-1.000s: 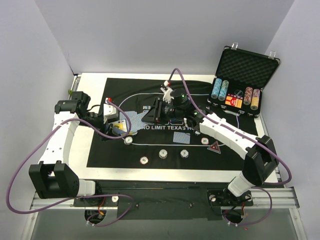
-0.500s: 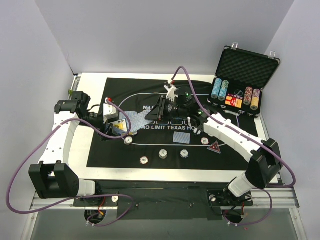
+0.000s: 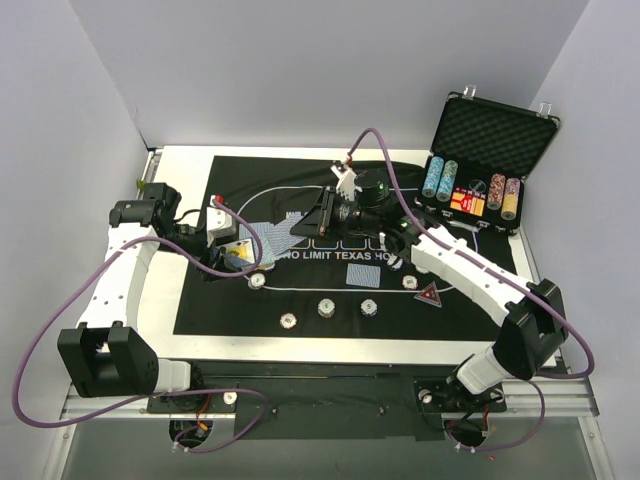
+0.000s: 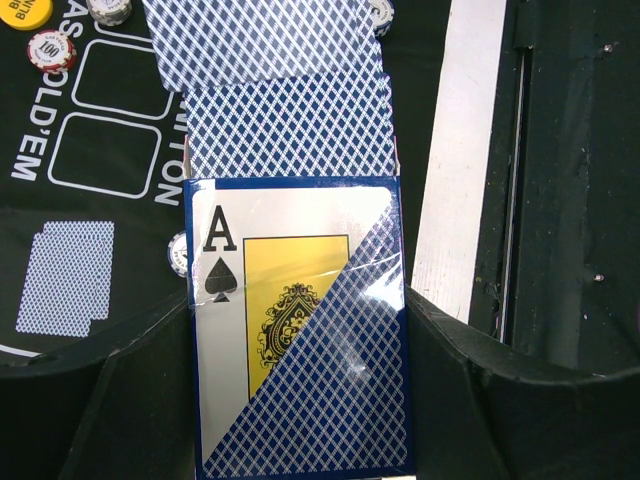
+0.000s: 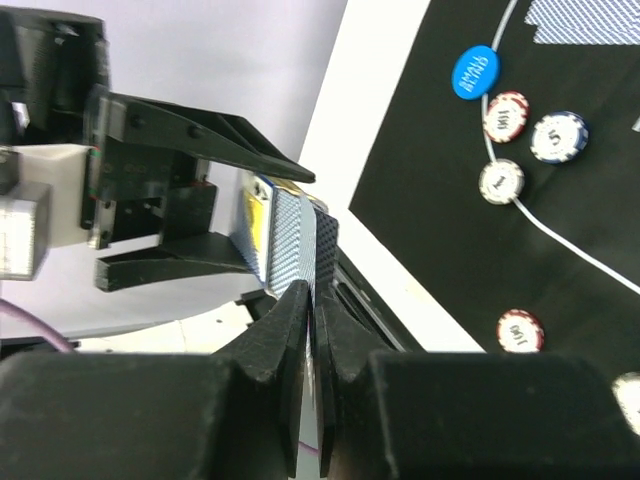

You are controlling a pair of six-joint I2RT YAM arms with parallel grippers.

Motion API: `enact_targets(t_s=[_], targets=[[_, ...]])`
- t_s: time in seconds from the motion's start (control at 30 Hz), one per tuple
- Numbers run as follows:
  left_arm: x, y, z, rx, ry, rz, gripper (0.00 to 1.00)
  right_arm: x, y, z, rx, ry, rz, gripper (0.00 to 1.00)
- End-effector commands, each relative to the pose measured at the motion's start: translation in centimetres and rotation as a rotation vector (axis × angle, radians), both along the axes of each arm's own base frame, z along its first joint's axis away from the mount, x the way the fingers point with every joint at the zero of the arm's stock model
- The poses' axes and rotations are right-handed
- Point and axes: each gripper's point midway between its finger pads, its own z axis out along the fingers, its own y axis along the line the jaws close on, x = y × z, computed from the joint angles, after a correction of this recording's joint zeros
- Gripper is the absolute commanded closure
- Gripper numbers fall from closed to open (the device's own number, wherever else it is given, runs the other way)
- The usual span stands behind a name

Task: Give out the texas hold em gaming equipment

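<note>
My left gripper (image 3: 232,255) is shut on an open card box (image 4: 295,330) with an ace of spades on its face. A blue-backed card (image 4: 290,130) sticks out of the box mouth. My right gripper (image 5: 318,300) is shut on another blue-backed card (image 3: 280,238), seen edge-on between its fingers and held just beyond the box (image 5: 262,225). At least three more cards (image 3: 365,277) lie face down on the mat. Small chips (image 3: 327,307) lie in a loose row near the front. A blue disc (image 5: 474,72), a yellow disc (image 4: 25,10) and a red triangle marker (image 3: 431,294) lie on the mat.
The black printed mat (image 3: 250,300) covers the white table. An open black case (image 3: 490,130) with tall chip columns (image 3: 440,178) stands at the back right. Purple cables loop over both arms. The table's left edge (image 4: 465,150) runs well to the left of the box.
My right gripper has moved back and to the right with the card, drawing it further out from the box. The left arm has not moved.
</note>
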Motion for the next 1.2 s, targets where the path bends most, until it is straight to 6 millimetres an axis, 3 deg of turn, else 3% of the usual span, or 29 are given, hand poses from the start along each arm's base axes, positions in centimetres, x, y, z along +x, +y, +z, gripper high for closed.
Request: enact_targets(t_s=[0.0, 0.1, 0.27, 0.4, 0.43, 0.53, 0.57, 0.6, 0.63, 0.8, 0.93, 1.17], targets=[[-4.1, -0.8, 1.7, -0.074, 0.182, -0.002, 1.00, -0.2, 0.0, 8.0, 0.192, -0.107, 0.015, 1.00], [-4.1, -0.9, 1.7, -0.076, 0.183, -0.002, 1.00, 0.2, -0.4, 9.5, 0.230, -0.125, 0.009, 1.00], [-4.1, -0.8, 1.7, -0.071, 0.183, -0.001, 1.00, 2.4, -1.9, 9.8, 0.240, -0.127, -0.044, 1.00], [-4.1, -0.8, 1.8, -0.071, 0.183, -0.001, 1.00, 5.8, -4.2, 8.5, 0.211, -0.120, -0.130, 1.00], [-4.1, -0.8, 1.7, -0.071, 0.186, -0.001, 1.00, 7.5, -5.7, 8.1, 0.191, -0.128, -0.184, 1.00], [-4.1, -0.8, 1.6, -0.073, 0.187, 0.001, 1.00, 12.4, -8.9, 3.6, 0.079, -0.091, -0.303, 1.00], [-4.1, -0.8, 1.6, -0.073, 0.184, 0.000, 1.00, 14.2, -10.4, 3.2, 0.054, -0.095, -0.360, 1.00], [-4.0, -0.8, 1.7, -0.073, 0.187, 0.001, 1.00, 15.9, -11.1, 0.3, 0.004, -0.055, -0.383, 1.00], [-4.0, -0.8, 1.7, -0.071, 0.184, 0.001, 1.00, 17.7, -12.4, -0.1, -0.024, -0.059, -0.433, 1.00], [-3.7, -0.8, 1.9, -0.072, 0.181, 0.006, 1.00, 24.7, -15.1, -7.6, -0.188, 0.031, -0.535, 1.00], [-3.5, -0.8, 2.1, -0.073, 0.181, 0.008, 1.00, 27.8, -17.1, -12.6, -0.277, 0.114, -0.586, 1.00], [-3.5, -0.7, 2.3, -0.066, 0.177, 0.012, 1.00, 30.3, -19.6, -17.5, -0.377, 0.181, -0.650, 1.00]])
